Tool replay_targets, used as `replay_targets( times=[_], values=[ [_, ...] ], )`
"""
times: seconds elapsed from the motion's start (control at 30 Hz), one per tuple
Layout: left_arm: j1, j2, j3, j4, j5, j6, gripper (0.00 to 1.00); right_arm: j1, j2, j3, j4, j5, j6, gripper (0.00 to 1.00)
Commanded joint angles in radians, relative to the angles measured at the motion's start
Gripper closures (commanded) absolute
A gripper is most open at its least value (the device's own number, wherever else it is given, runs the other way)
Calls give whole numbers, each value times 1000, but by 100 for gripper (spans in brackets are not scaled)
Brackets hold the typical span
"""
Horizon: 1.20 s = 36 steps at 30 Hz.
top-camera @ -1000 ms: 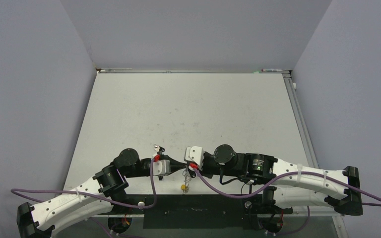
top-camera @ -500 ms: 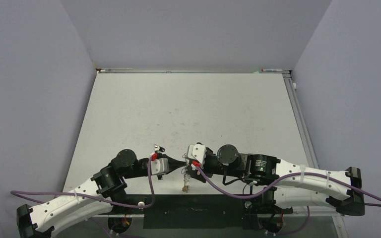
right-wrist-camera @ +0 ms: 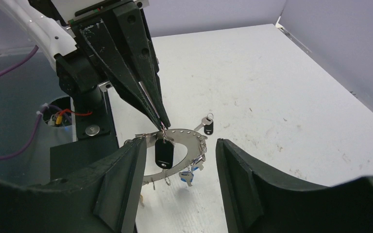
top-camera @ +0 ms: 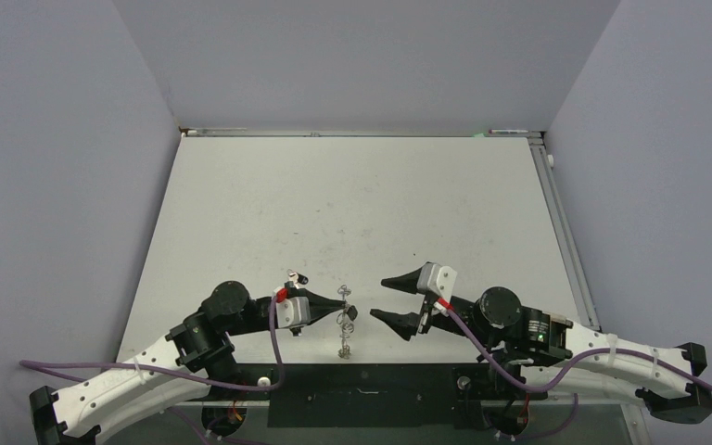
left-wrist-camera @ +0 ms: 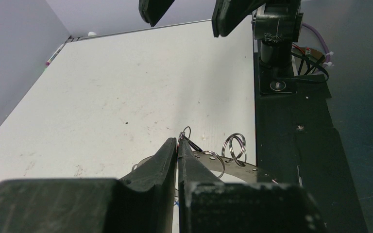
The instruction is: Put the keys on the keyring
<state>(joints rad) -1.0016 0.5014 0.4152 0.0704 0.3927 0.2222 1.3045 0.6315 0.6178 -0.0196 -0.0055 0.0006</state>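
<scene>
Keyring (right-wrist-camera: 187, 132) hangs above the desk (top-camera: 352, 204), pinched at its rim by the closed left hand (top-camera: 332, 310); a black-tagged key (right-wrist-camera: 164, 153) dangles from it. The right hand (top-camera: 377, 298) stands wide, apart from it. Another key (right-wrist-camera: 206, 125) lies on the desk.

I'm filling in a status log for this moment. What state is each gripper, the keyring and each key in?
left gripper: shut on the keyring's edge.
right gripper: open, empty, apart from the ring.
keyring: held by the left gripper.
black-tagged key: hanging from the keyring.
blue keys: hanging from the keyring.
loose key: lying on the table, off the ring.
</scene>
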Motion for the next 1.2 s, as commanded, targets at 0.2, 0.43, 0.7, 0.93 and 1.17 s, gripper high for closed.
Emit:
replay_targets(
  times=[0.2,0.43,0.7,0.93,1.17],
  values=[
    [2,-19,32,26,17,12,100,7,151,-8,159,-66,55,60],
    [11,-13,53,-4,26,2,100,5,184,-1,162,-120,48,65],
    [16,-13,56,-6,23,2,100,2,229,19,128,-162,31,71],
    [16,-17,51,0,18,2,100,-3,230,23,113,-132,24,77],
    [17,-20,47,5,19,2,100,-7,236,36,88,-89,9,80]
  ],
)
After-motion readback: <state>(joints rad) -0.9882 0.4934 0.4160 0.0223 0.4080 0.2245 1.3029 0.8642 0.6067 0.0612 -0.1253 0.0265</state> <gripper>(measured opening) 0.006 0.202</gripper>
